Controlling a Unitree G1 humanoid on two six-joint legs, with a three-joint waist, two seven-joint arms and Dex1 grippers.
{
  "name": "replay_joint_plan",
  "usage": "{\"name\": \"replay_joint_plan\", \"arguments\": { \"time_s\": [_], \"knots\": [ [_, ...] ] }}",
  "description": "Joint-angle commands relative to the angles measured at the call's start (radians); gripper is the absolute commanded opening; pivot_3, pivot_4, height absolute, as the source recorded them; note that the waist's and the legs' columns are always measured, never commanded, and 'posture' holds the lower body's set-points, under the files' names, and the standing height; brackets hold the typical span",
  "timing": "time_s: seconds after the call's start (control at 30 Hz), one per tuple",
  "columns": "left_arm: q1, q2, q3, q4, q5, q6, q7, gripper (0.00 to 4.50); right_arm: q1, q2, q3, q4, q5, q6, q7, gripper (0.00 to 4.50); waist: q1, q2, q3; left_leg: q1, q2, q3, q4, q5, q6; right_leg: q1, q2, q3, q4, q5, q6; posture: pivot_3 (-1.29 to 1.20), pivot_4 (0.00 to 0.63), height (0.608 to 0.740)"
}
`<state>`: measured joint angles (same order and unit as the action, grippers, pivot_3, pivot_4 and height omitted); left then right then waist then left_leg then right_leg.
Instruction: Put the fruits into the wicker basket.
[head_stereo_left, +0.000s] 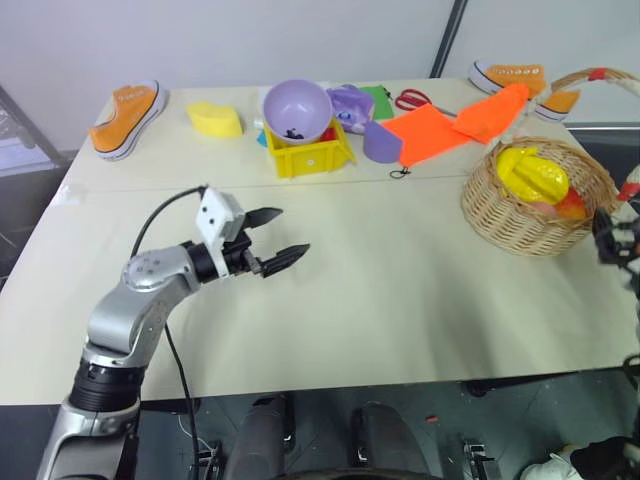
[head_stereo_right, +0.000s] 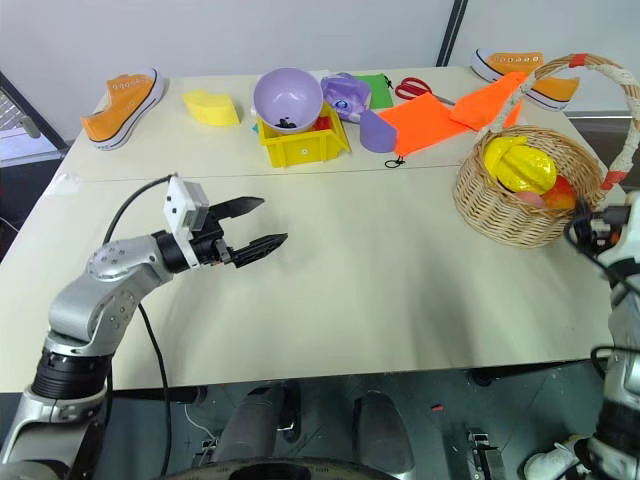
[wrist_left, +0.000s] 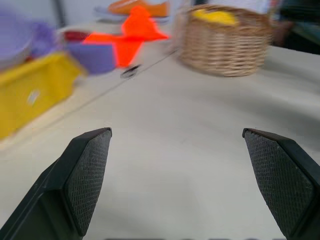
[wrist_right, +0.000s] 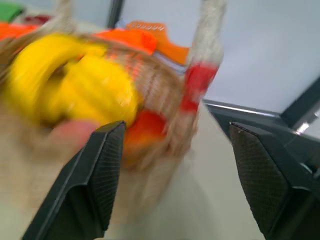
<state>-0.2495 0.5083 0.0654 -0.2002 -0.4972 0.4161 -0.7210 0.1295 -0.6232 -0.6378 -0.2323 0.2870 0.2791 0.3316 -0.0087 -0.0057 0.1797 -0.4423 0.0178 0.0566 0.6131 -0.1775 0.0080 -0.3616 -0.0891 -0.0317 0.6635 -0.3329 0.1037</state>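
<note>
A: Where do the fruits stand?

B: In the basket (head_stereo_right: 520, 195), at the right end of the counter (head_stereo_right: 400, 300). I can make out a yellow ridged fruit (head_stereo_right: 518, 163) and a banana (wrist_right: 37, 57) on top, with something red-orange (head_stereo_right: 566, 192) and something pink tucked under them by the rim.

A: Any fruit on the open counter?

B: None that I can pick out. The far edge carries a yellow bin (head_stereo_right: 300, 145) with a purple bowl (head_stereo_right: 288, 98) in it, an orange cloth (head_stereo_right: 430, 118), red scissors (head_stereo_right: 412, 90), two orange shoes, and a pale yellow lump (head_stereo_right: 212, 108) near the left shoe (head_stereo_right: 122, 105). I can't tell if that lump is a fruit.

A: The right gripper?

B: Its wrist view shows the right gripper (wrist_right: 172, 175) just beside the basket wall, near the red wrap on the handle (wrist_right: 197, 82). The fingers are spread apart with nothing between them, so I'd judge this to be the moment just after a drop.

A: And the left?

B: The left gripper (head_stereo_right: 258, 225) hovers over bare counter, well apart from the basket, fingers (wrist_left: 87, 175) wide and empty.

A: So what next?

B: Looks nearly finished. If the yellow lump counts, the left arm is the nearer one: reach to the far edge, close on it, then carry it across. It should clear the arched handle on the way in. Otherwise both arms can pull back.
</note>
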Motion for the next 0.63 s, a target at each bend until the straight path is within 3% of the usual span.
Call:
{"name": "replay_joint_plan", "arguments": {
  "time_s": [0.03, 0.23, 0.47, 0.63],
  "knots": [
    [0.067, 0.01, 0.086, 0.113, 0.07, -0.106, 0.046, 4.5, 0.125, 0.039, 0.01, -0.158, 0.104, -0.049, 0.153, 3.43, -0.006, 0.001, 0.0, 0.0, 0.001, 0.0, 0.0, 0.0, 0.0, 0.0, 0.0, 0.0, 0.0, 0.0, 0.0, 0.0, 0.15, 0.738],
    [0.175, 0.014, 0.162, 0.202, 0.124, -0.218, 0.077, 4.5, 0.184, 0.05, 0.155, -0.231, 0.155, -0.037, 0.282, 3.43, -0.005, 0.001, -0.001, 0.001, 0.003, 0.001, 0.001, -0.001, -0.001, -0.001, 0.0, 0.001, -0.001, -0.001, -0.005, 0.0, 0.15, 0.738],
    [0.317, 0.004, 0.212, 0.123, 0.125, -0.251, 0.103, 4.5, -0.019, 0.072, 0.364, -0.131, 0.139, -0.007, 0.317, 3.43, -0.005, -0.001, -0.002, 0.0, 0.003, 0.001, -0.001, -0.002, -0.003, -0.005, -0.003, 0.001, -0.004, -0.001, -0.007, 0.0, 0.15, 0.738],
    [0.386, -0.007, 0.227, 0.046, 0.104, -0.234, 0.12, 4.5, -0.123, 0.089, 0.42, -0.029, 0.122, -0.028, 0.326, 3.43, -0.004, -0.001, -0.002, -0.001, 0.002, 0.001, -0.003, -0.002, -0.004, -0.007, -0.004, 0.001, -0.006, -0.001, -0.007, 0.0, 0.15, 0.738]
  ]
}}
